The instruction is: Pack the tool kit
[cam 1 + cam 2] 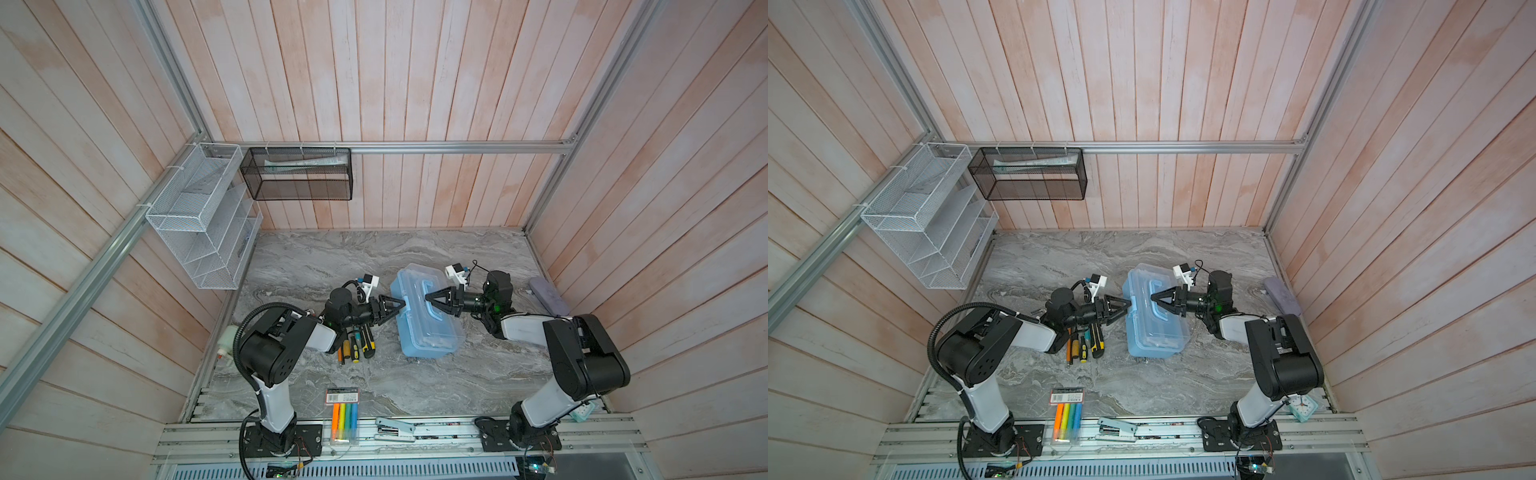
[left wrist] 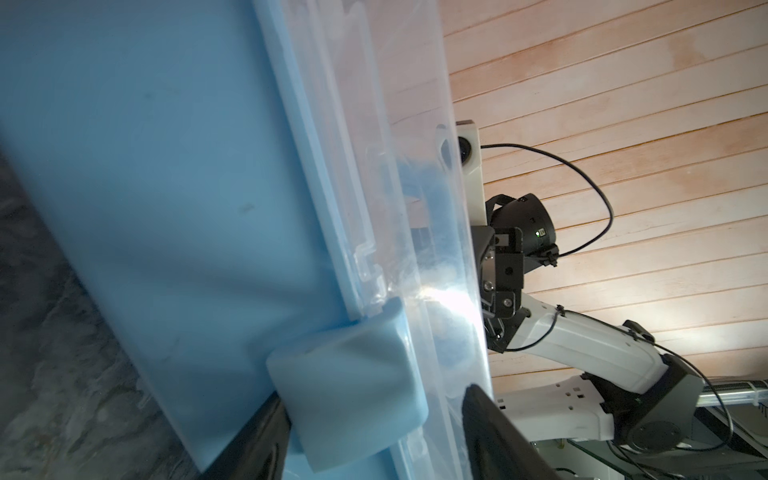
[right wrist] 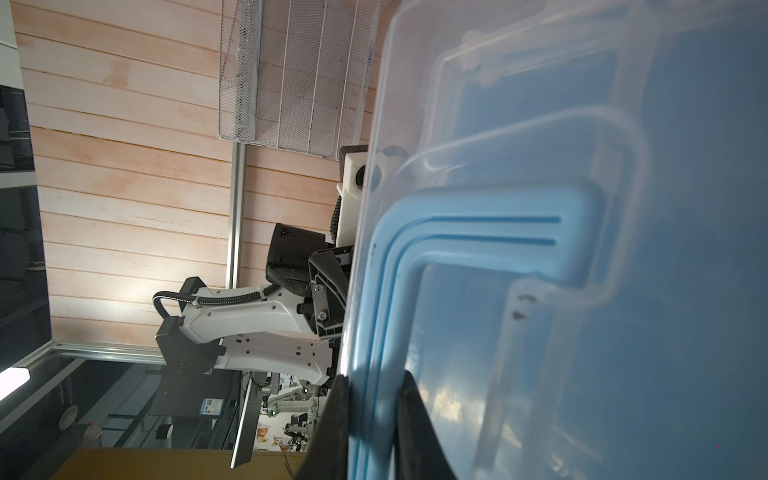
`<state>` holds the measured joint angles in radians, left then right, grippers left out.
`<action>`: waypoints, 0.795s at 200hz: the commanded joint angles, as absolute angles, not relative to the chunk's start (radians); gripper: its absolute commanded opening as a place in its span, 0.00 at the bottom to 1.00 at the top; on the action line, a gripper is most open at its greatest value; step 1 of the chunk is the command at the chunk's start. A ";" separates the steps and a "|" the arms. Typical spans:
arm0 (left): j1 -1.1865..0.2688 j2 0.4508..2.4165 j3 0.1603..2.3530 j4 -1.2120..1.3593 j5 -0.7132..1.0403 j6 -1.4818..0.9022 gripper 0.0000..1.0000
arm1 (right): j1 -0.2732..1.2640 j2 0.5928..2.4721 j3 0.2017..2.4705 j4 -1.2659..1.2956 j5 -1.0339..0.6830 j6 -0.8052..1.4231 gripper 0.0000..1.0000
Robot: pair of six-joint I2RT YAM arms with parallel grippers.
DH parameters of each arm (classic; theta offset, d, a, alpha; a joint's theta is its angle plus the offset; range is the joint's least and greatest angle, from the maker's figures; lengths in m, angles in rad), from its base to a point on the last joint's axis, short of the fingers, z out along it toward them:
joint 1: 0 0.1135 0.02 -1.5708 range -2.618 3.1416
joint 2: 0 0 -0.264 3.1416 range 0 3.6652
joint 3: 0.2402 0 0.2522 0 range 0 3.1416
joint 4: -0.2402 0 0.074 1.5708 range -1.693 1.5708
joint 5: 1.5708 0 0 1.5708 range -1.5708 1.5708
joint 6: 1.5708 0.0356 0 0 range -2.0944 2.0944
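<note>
Tabletop [image 1: 332, 257]: grey marble, with pink plank walls [image 1: 415, 83] around.
Tool kit [image 1: 430, 336]: one, between our two claws.
Left claw [image 1: 401, 306]: released, straddling the latch [image 2: 345, 374].
Right claw [image 1: 428, 297]: clenched on the handle [image 3: 478, 224].
Baskets: we count two, a white basket [image 1: 199, 216] and a black basket [image 1: 299, 174].

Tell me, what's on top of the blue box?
On the box, a blue handle lies on the clear lid, and the right hand pinches it. The hand hides part of the handle. Through the lid I can't make out what's inside.
</note>
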<state>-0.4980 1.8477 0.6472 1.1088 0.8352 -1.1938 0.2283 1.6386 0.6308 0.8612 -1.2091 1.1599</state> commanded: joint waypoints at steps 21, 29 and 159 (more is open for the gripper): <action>-0.560 1.890 0.720 1.317 0.928 -1.242 0.68 | 0.332 1.752 0.594 0.863 -1.162 1.061 0.00; -0.560 1.897 0.721 1.355 0.928 -1.262 0.67 | 0.332 1.759 0.593 0.868 -1.160 1.063 0.00; -0.499 1.822 0.660 1.446 0.989 -1.311 0.68 | 0.291 1.773 0.615 0.692 -1.106 0.936 0.00</action>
